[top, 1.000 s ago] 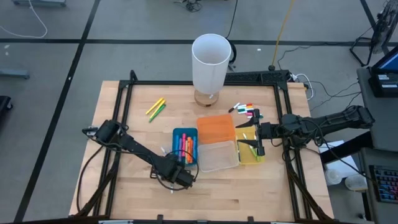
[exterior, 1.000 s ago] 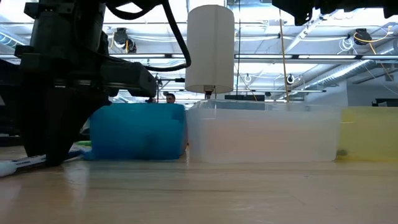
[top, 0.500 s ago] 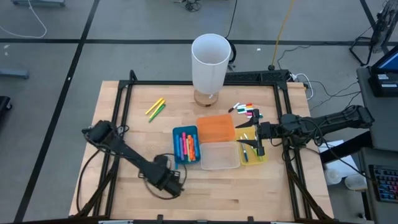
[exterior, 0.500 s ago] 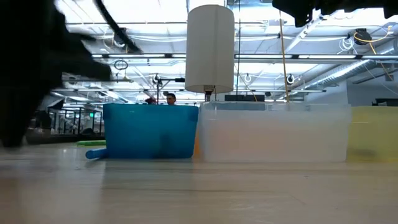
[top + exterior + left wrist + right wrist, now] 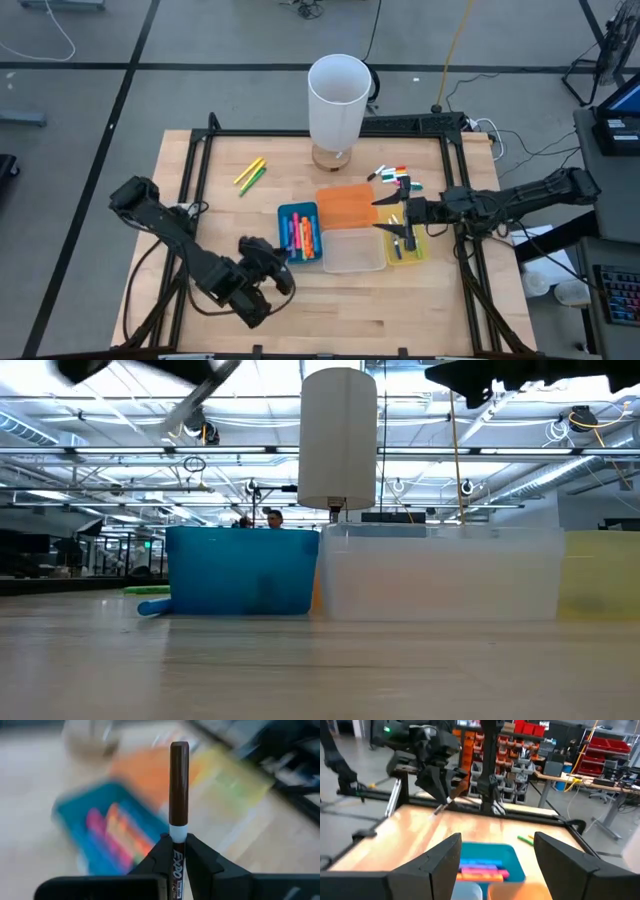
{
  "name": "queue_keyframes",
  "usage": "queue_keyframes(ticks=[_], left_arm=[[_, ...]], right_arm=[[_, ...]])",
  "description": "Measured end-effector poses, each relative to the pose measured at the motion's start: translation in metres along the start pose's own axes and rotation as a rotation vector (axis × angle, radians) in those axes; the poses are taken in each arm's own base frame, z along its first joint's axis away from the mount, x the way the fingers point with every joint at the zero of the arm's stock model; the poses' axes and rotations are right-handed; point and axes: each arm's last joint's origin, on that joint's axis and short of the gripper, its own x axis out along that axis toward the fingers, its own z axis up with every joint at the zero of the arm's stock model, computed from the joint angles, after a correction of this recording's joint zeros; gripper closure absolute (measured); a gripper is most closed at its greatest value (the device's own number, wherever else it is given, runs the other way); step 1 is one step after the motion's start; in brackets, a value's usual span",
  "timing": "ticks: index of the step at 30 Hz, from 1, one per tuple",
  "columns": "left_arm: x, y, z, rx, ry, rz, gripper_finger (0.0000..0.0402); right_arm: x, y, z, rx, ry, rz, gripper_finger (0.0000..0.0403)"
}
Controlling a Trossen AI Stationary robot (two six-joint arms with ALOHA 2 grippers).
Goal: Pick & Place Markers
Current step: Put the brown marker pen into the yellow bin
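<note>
Pressed together on a brown-capped whiteboard marker (image 5: 179, 795), the left gripper (image 5: 178, 851) is raised off the near-left part of the table, just left of the blue bin (image 5: 298, 235), with the marker held slanted between its fingers. The right gripper (image 5: 497, 851) is held with its jaws spread wide, above the yellow bin (image 5: 403, 240) at the right.

A pale wooden table (image 5: 210, 215) in a black frame is seen, standing on a grey floor with taped lines. A white cylinder (image 5: 340, 95) stands at the far edge. Pink, orange and yellow markers (image 5: 300, 237) lie in the blue bin; two yellow and a green one (image 5: 250, 175) lie loose at the far left, and a small cluster of white markers (image 5: 396, 178) lies at the far right, beside the orange lid (image 5: 348, 207). A clear bin (image 5: 351, 250) sits between the blue and yellow ones.

Only from the low view are these seen in the hall behind: ceiling trusses, lamps, and a person beyond the blue bin. Red storage racks and workbenches are shown by the right wrist view alone. The marker's printed barrel is seen only from the left wrist view.
</note>
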Motion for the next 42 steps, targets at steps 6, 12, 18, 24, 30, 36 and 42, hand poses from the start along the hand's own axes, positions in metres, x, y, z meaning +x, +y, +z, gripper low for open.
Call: queue_keyframes(ticks=[6, 12, 18, 24, 30, 36, 42], left_arm=[[0.019, -0.020, 0.023, 0.352, -0.211, -0.014, 0.0372], [0.045, -0.033, 0.053, 0.537, -0.235, -0.053, 0.0368], [0.060, -0.041, 0.074, 0.657, -0.233, -0.192, 0.0374], [0.071, -0.045, 0.089, 0.724, -0.247, -0.319, 0.0364], [0.083, -0.039, 0.098, 0.735, -0.220, -0.343, 0.0375], [0.093, -0.035, 0.106, 0.733, -0.198, -0.376, 0.0364], [0.097, -0.033, 0.109, 0.735, -0.187, -0.402, 0.0376]], right_arm=[[0.032, 0.010, -0.009, 0.015, -0.081, 0.115, 0.0165], [0.056, 0.021, -0.019, -0.019, -0.191, 0.176, 0.0165], [0.065, 0.020, -0.019, -0.014, -0.290, 0.151, 0.0165], [0.069, 0.013, -0.023, -0.009, -0.295, 0.118, 0.0165], [0.070, 0.011, -0.023, -0.011, -0.295, 0.114, 0.0165], [0.072, 0.011, -0.017, 0.009, -0.315, 0.141, 0.0168], [0.078, 0.006, -0.019, 0.009, -0.239, 0.127, 0.0237]])
